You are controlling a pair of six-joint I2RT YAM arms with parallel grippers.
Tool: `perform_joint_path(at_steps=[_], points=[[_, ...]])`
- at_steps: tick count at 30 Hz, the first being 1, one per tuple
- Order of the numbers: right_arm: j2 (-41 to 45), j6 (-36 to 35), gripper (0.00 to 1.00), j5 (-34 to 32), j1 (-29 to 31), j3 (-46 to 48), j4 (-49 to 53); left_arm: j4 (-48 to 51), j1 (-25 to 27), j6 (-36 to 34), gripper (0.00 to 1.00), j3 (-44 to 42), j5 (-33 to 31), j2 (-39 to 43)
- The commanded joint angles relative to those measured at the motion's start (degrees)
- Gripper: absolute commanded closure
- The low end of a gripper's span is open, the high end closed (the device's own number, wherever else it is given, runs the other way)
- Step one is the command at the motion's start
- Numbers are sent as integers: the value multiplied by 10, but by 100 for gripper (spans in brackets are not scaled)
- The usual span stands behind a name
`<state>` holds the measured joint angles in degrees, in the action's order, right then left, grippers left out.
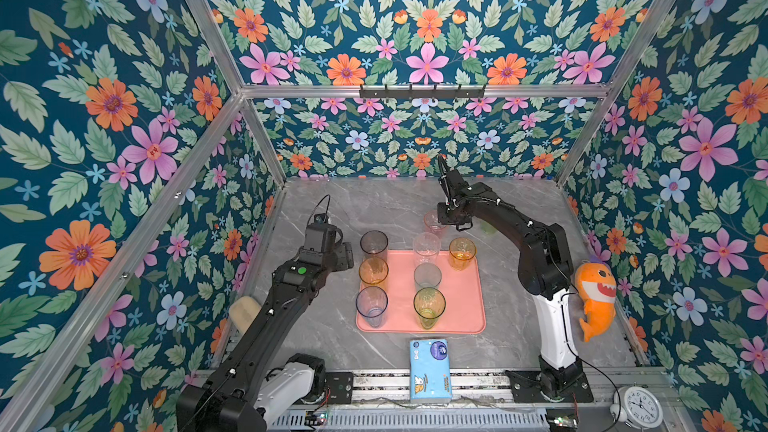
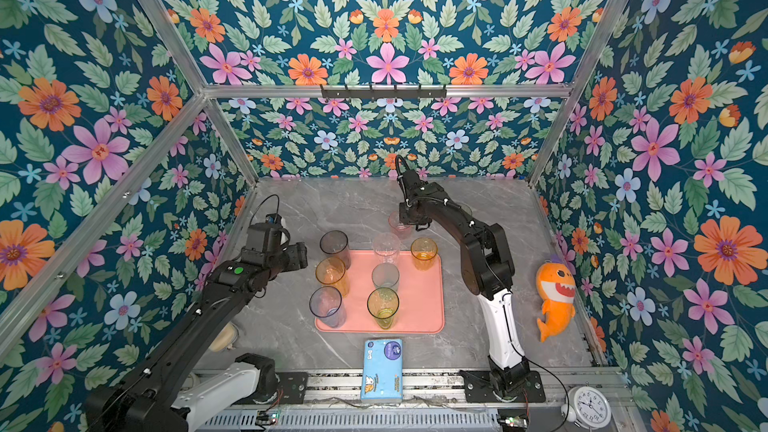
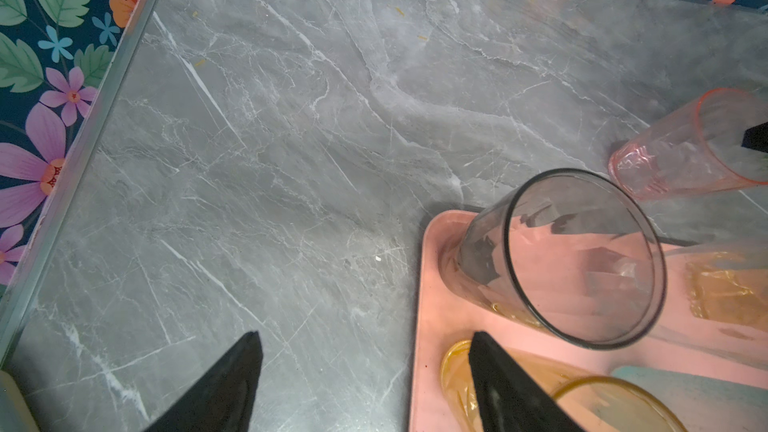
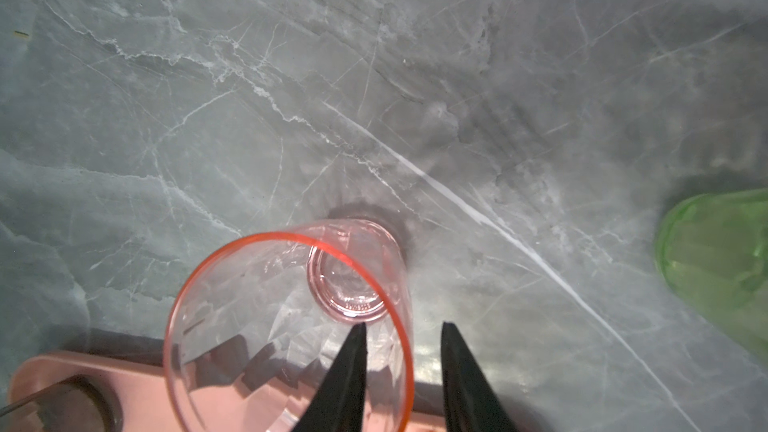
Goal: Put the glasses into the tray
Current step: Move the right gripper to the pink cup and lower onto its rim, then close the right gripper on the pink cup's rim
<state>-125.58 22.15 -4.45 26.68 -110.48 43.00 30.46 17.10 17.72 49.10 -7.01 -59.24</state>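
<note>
- The pink glass [image 4: 286, 326], a tall see-through tumbler with a reddish rim, stands upright on the grey marble table [image 4: 249, 97]. It is just beyond the far edge of the salmon tray [image 1: 457, 305] and not yet in it.
- Handling, as a judgement: it looks light, rigid and thin-walled, with a smooth, slippery surface. A hard squeeze might crack it, and a loose one might let it slide. Being tall with a narrow base, it would likely tip at a sideways nudge. The rim wall seems the natural hold, with one finger inside and one outside.
- The right gripper [image 4: 403, 326] points down over the tumbler's mouth, one black finger inside and the other outside, straddling the wall. The jaws are partly parted, with a gap on each side of the wall, so nothing is clamped.
- The right arm reaches from the table's near edge toward the far edge, elbow raised and wrist bent down.
- The green glass [image 4: 723, 251] stands on the table near the pink one, toward the right edge and also outside the tray.
- Seven more glasses stand upright in the tray. Among them are the smoky grey glass [image 3: 561, 255] at its far left corner and the yellow glass [image 1: 429, 305] by its near edge.
- The left gripper [image 3: 365, 334] hovers empty, jaws wide apart, above the table just beside the tray's far left corner.
</note>
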Motion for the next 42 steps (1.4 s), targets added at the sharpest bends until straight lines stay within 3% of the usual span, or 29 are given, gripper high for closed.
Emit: perform_joint_path(at_steps=[1,24,42], points=[[-4,3,69,4,0,-6,9,-8,0,-1,19,-1,0,0],[-10,-2,100,4,0,-23,23,-8,0,0,19,-1,2,-1],[52,-23,100,-24,0,-24,58,-8,-1,0,19,-1,3,-2]])
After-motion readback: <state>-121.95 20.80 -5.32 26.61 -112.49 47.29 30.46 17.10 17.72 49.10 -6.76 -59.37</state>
